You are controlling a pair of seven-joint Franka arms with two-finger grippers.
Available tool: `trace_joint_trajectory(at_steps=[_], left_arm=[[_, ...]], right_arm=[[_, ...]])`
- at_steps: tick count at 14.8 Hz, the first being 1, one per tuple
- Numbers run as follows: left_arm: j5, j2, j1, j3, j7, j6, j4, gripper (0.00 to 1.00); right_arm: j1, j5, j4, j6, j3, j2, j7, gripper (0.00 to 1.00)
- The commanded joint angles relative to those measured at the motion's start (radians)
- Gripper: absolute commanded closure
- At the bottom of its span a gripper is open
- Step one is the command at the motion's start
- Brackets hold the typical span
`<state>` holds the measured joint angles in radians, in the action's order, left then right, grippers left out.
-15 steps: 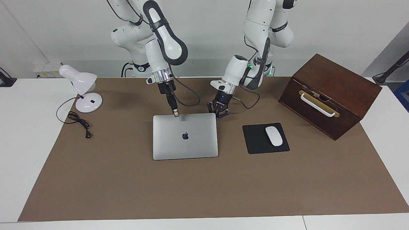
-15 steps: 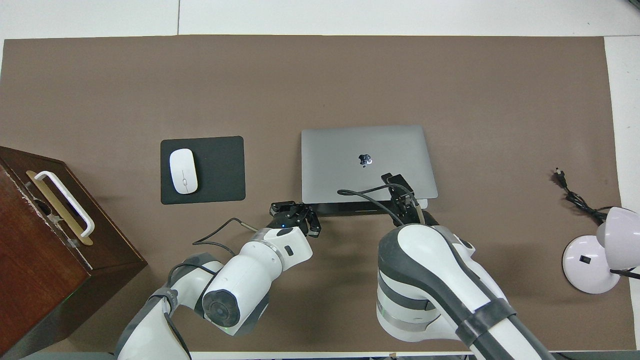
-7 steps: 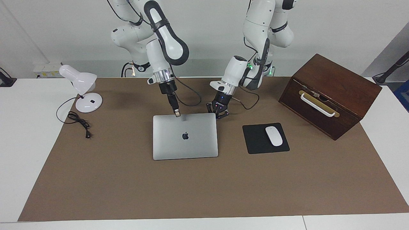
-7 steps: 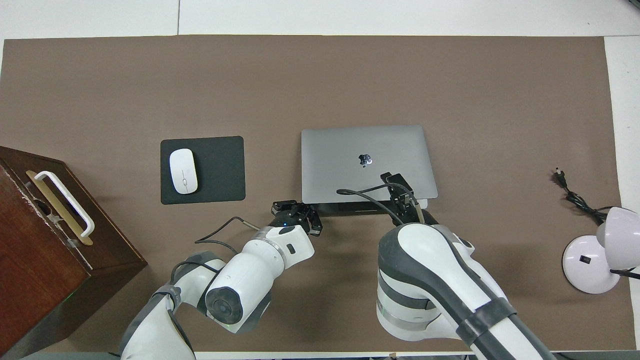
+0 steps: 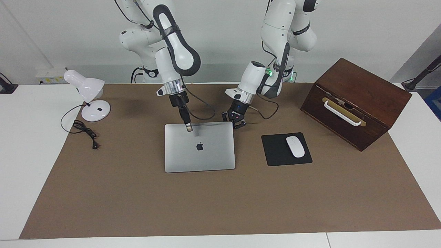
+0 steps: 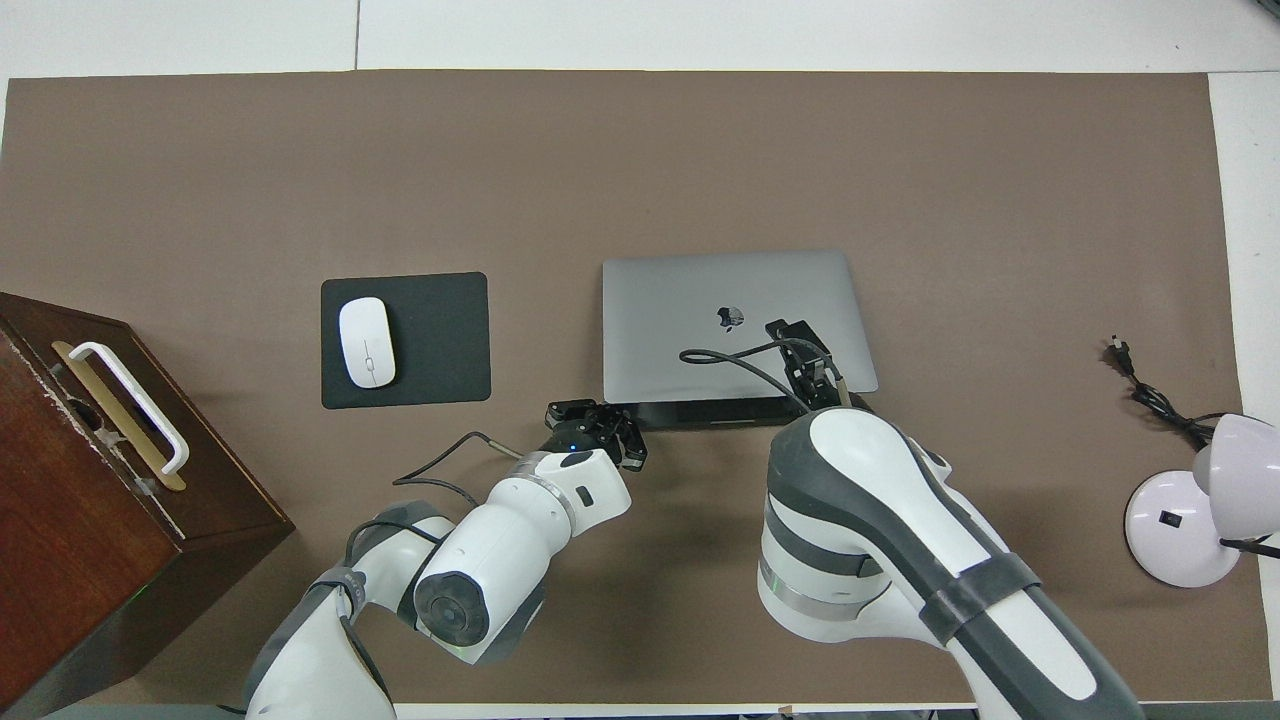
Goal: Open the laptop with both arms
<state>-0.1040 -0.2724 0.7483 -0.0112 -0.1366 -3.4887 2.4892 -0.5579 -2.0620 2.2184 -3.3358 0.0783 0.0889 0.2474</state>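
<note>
The laptop point(image 5: 200, 147) is seen lying partly open near the middle of the brown mat point(image 5: 220, 206), its long axis running from one arm's end of the table to the other. The lid's edge nearer the robots is lifted well up, and a dark gap is shown beneath it in the overhead view; the apple logo point(image 5: 200, 146) is centred on the lid.

The right gripper point(image 5: 188, 128) is held pointing steeply down over the lid, close to the edge nearest the robots and toward the right arm's end of it. Whether its fingers are parted or pressed together cannot be told, and contact with the lid cannot be confirmed.

The left gripper point(image 5: 237, 124) is found low at the laptop's corner nearest the robots, toward the left arm's end. Its fingertips are brought fully together with the outer links splayed, and nothing is gripped between them.

The black mouse pad point(image 5: 275, 151) with the white mouse point(image 5: 295, 146) is laid beside the laptop, toward the left arm's end, and the wooden box point(image 5: 355, 101) is set past it. The desk lamp point(image 5: 88, 98) is stood at the right arm's end.
</note>
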Motion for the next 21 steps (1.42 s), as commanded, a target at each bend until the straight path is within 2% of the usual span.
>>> trace_joint_trajectory(at_steps=[1, 11, 21], left_arm=[[-0.022, -0.036, 0.025, 0.014, 0.012, -0.016, -0.02, 1.0], [-0.02, -0.045, 0.026, 0.016, 0.015, -0.016, -0.02, 1.0], [-0.02, -0.048, 0.026, 0.016, 0.017, -0.016, -0.02, 1.0]], right_arm=[[0.024, -0.001, -0.049, 0.029, 0.0, 0.023, 0.046, 0.0], [0.045, 0.016, -0.178, 0.055, 0.0, 0.075, 0.058, 0.0], [0.136, 0.072, -0.293, 0.139, -0.002, 0.078, 0.069, 0.0]])
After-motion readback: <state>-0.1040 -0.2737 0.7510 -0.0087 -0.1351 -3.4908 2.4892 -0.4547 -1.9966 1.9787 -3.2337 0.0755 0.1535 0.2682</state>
